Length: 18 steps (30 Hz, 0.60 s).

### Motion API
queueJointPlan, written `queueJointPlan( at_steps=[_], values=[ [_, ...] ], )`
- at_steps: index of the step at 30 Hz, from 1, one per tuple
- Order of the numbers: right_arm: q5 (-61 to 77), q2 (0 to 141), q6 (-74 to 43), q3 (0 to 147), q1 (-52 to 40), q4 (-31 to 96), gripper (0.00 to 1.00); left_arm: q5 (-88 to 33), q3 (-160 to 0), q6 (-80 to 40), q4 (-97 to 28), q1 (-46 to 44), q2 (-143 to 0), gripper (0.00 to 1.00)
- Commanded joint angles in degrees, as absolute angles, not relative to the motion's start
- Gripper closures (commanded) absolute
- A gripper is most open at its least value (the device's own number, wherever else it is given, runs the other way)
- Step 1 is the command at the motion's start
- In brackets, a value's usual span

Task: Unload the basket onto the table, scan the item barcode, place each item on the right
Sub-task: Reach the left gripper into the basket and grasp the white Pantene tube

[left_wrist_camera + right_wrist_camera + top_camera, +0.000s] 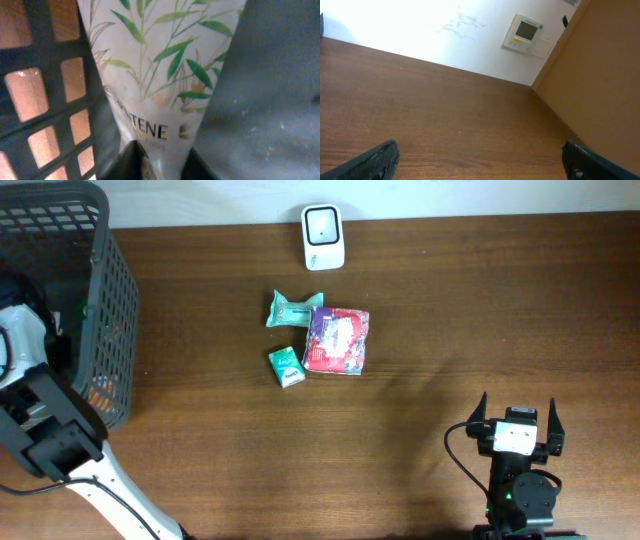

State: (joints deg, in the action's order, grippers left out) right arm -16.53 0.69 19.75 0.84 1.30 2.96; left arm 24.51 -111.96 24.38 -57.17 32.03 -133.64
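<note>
Overhead: dark mesh basket (105, 300) at the worktop's (450, 310) far left corner. Left arm (50, 435) bent up from the near left edge and down into it, gripper end hidden inside. Tube not to be made out from here. White scanner (323, 237) at the far edge, three small packets (337, 340) just short of it, toward the middle. Right gripper (516, 420) close to the near right edge, pointing at the far edge, jaws spread wide, holding nothing.

Left wrist: inside the basket, lattice wall on the left. White Pantene tube (160, 65) printed with green leaves, long axis running bottom to top of the view, narrow end down at the left gripper (160, 162), broad end up and out of frame, lettering upright. Closed on that narrow end, a dark finger touching each side.

Right wrist: well above bare wood, fingers (380, 160) far apart at the lower corners, nothing between. Pale wall with a small panel (525, 32) beyond.
</note>
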Motion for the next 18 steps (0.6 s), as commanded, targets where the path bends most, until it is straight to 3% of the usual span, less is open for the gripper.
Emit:
queueJointPlan(
  at_steps=[1, 6, 12, 18],
  values=[
    [-17.2, 0.4, 19.7, 0.3, 1.6, 3.0, 0.01, 17.7, -110.0, 20.9, -59.7, 32.6, -134.5, 1.0],
    [-17.2, 0.4, 19.7, 0.3, 1.6, 3.0, 0.01, 16.7, -113.6, 9.8, -62.3, 32.6, -128.7, 1.0],
    [-17.2, 0.4, 19.7, 0.3, 1.6, 3.0, 0.01, -6.8, -122.0, 8.8, -62.0, 32.6, -115.9, 1.0],
    [-17.2, 0.3, 19.7, 0.3, 1.6, 3.0, 0.01, -8.4, -127.9, -3.7, -55.9, 32.7, -104.9, 1.0]
  ],
)
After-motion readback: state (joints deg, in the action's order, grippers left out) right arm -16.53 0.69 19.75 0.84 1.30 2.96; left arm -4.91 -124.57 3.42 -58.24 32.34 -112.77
